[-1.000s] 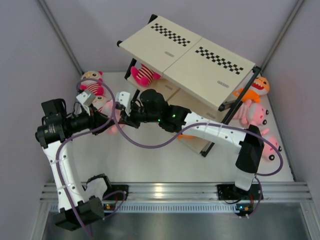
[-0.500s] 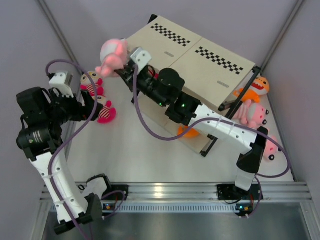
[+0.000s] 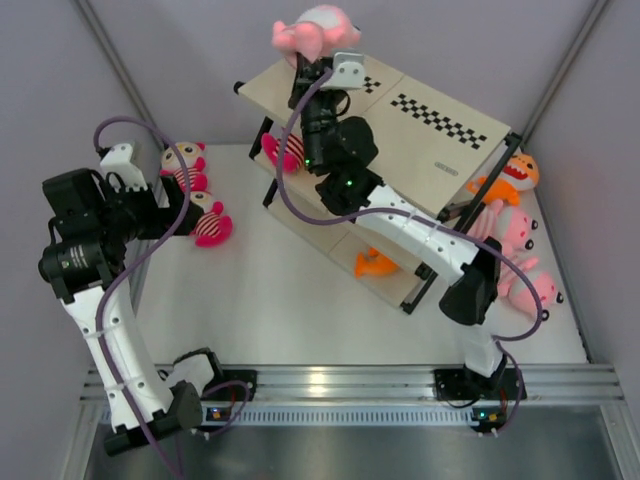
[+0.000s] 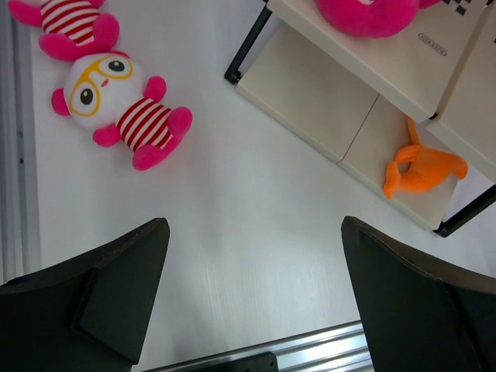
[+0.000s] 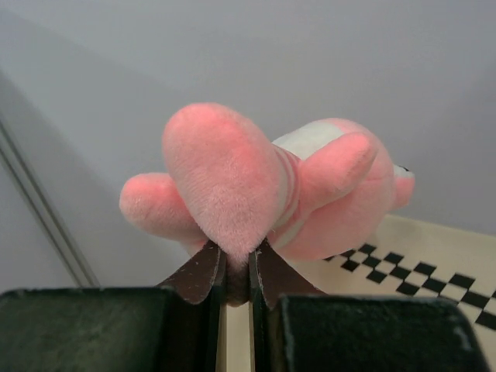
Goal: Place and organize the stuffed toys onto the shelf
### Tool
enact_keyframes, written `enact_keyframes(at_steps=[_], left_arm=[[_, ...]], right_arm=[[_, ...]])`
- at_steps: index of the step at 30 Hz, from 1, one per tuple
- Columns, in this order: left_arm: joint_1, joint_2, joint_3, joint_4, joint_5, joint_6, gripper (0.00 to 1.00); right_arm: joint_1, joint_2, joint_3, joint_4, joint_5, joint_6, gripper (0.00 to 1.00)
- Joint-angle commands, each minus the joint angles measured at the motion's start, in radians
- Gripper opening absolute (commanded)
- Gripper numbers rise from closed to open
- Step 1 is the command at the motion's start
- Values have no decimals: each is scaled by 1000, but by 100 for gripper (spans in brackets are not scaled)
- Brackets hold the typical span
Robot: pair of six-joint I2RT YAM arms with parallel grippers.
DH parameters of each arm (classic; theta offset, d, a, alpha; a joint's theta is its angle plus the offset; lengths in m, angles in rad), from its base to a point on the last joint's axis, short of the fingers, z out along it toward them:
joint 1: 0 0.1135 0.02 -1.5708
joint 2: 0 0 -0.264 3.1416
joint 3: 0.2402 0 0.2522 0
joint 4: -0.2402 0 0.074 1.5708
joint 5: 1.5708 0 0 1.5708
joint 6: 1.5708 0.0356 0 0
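The pale-pink plush toy (image 5: 263, 186), soft and rounded, is clamped by one fuzzy limb in the right tool (image 5: 238, 267), above the far left corner of the shelf (image 3: 450, 160), whose flat, rigid cream top board lies just beneath. The left tool (image 4: 256, 263) is spread wide, empty, over the tabletop (image 4: 232, 209).

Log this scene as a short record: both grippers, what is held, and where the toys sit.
left gripper: open, empty, above the table
right gripper: shut on pale pink toy, held over the shelf top
middle board: hot-pink toy
bottom board: small orange toy
table, left of shelf: two striped toys
right of shelf: big-mouthed orange toy, pale pink pair
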Motion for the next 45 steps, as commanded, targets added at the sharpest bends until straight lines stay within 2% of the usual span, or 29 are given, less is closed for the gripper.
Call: enact_keyframes(at_steps=[1, 6, 13, 16, 17, 20, 23, 26, 29, 32, 37, 41, 42, 44, 45], left_arm=[[0, 10, -23, 38, -16, 17, 99], [0, 7, -48, 38, -19, 40, 99], [0, 10, -58, 38, -13, 55, 99], [0, 10, -61, 38, -11, 58, 99], [0, 12, -64, 37, -10, 63, 99], [0, 12, -71, 37, -2, 81, 99], [-1, 9, -78, 37, -16, 102, 99], [-1, 15, -81, 37, -7, 96, 99], [-1, 21, -78, 38, 30, 87, 99], [0, 23, -80, 38, 51, 83, 99], [0, 18, -83, 38, 45, 83, 99], [0, 7, -91, 38, 45, 92, 99], [-1, 4, -91, 37, 42, 93, 99], [-1, -3, -95, 37, 42, 99, 99], [0, -7, -97, 37, 44, 101, 99]], right_arm=[[-11, 56, 30, 56, 138, 23, 0], [-7, 93, 44, 37, 240, 55, 0], [13, 110, 29, 82, 245, -33, 0], [22, 82, -25, 108, 242, -78, 24], [29, 50, -48, 115, 241, -86, 38], [49, -52, -172, 132, 202, -115, 58], [75, -193, -292, 21, 120, -115, 72], [69, -316, -332, -247, 6, 9, 78], [61, -378, -298, -454, -103, 16, 80], [58, -416, -251, -593, -213, -7, 81], [24, -439, -167, -734, -364, 31, 79], [-57, -381, -56, -858, -508, 96, 70], [-115, -369, -35, -880, -611, 114, 68], [-174, -344, -34, -880, -728, 149, 59], [-192, -343, -41, -877, -735, 150, 54]])
